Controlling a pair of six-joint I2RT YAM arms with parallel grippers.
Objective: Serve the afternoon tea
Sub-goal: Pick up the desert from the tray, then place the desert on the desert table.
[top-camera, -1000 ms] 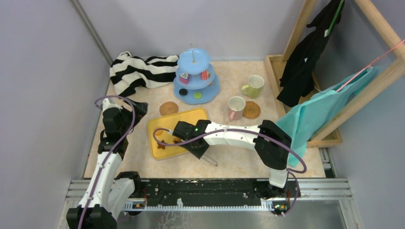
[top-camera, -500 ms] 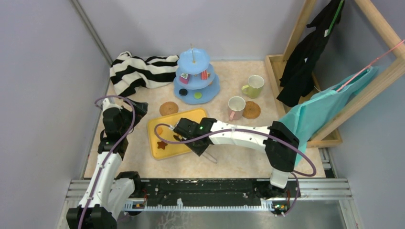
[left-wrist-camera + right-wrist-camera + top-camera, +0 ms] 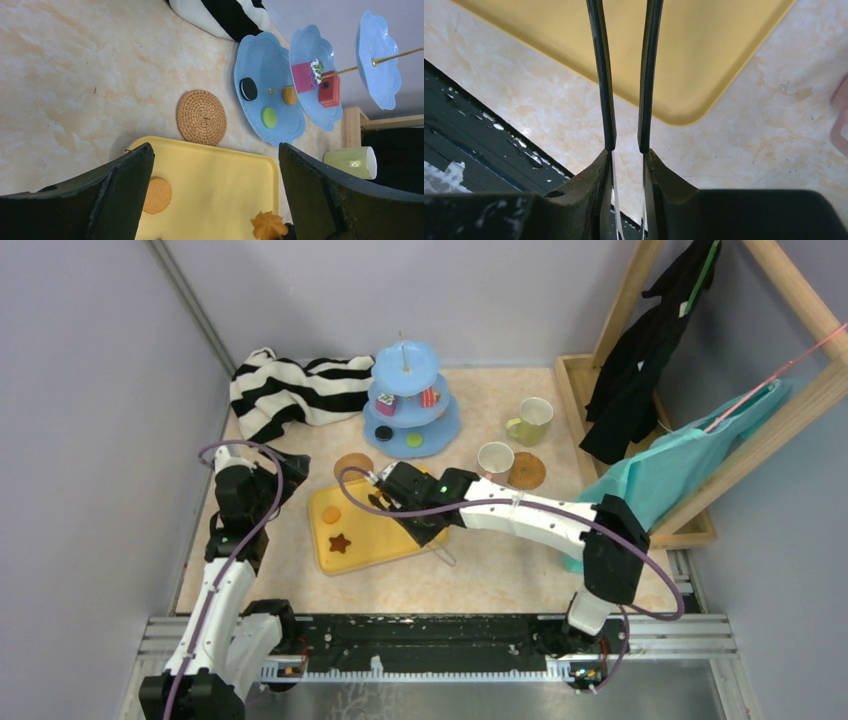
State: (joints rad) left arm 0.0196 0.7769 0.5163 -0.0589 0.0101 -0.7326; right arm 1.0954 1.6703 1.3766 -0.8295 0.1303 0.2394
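- The swirl cookie [image 3: 269,225] is hanging just above the far part of the tray [image 3: 388,545]. A dark tip is touching its side at the frame's edge, and I am judging that tip to be my tongs [image 3: 601,75] pinching it.
- I am gripping the tongs in my right hand [image 3: 626,150], which is narrowed onto their arms so the two blades are drawing close together. Their tips are running out of my wrist view, so I cannot see the pinch itself from there.
- I am judging the tongs to suit this job. The cookie is small and the tiers sit close together, so thin blades should reach in where my fingers would not.
- A star cookie [image 3: 340,541] and a round cookie [image 3: 332,513] are lying flat on the tray, not yet served.
- The stand [image 3: 442,435] is standing beyond the tray towards the far side of the desk [image 3: 480,570]. It is carrying a few cookies on the bottom tier and two cake pieces on the middle one, so I reckon this cookie is going there too.
- One coaster [image 3: 350,462] is lying between tray and stand, and the other coaster [image 3: 527,471] is just beside the pink cup [image 3: 493,460]. The green cup [image 3: 530,420] is standing apart, and neither cup is sitting on a coaster yet.
- My left hand [image 3: 215,200] is hovering wide open at the tray's left side, holding nothing and clear of the right arm's path.
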